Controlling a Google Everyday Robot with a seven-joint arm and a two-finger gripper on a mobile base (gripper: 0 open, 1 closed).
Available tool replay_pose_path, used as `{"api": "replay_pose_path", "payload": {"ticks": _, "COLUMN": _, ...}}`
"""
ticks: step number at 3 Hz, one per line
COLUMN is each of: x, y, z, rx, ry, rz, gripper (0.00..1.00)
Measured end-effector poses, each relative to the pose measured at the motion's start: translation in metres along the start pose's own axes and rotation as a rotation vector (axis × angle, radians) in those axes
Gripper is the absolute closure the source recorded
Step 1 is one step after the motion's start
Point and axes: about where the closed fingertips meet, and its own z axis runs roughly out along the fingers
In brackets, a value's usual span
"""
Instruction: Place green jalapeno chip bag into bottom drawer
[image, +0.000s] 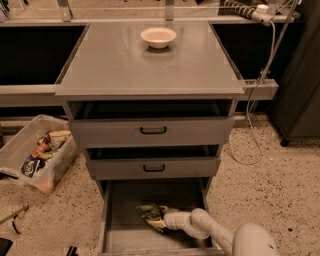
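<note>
The green jalapeno chip bag (151, 213) is a small crumpled green bag with pale patches. It lies on the floor of the bottom drawer (115, 235), which is pulled out below two shallower drawers. My white arm reaches in from the lower right. My gripper (161, 218) is at the bag's right side, low inside the drawer, touching the bag.
A white bowl (158, 36) sits on the grey cabinet top (125, 65). A clear plastic bin (35, 152) with snack packets lies on the speckled floor to the left. A white cable (255, 125) hangs at the right. A dark cabinet (300, 100) stands at far right.
</note>
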Motion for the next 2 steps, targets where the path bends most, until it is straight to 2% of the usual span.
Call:
{"api": "replay_pose_path", "payload": {"ticks": 1, "x": 0.0000, "y": 0.0000, "z": 0.0000, "rx": 0.000, "ry": 0.000, "rz": 0.000, "gripper": 0.00}}
{"api": "replay_pose_path", "payload": {"ticks": 2, "x": 0.0000, "y": 0.0000, "z": 0.0000, "rx": 0.000, "ry": 0.000, "rz": 0.000, "gripper": 0.00}}
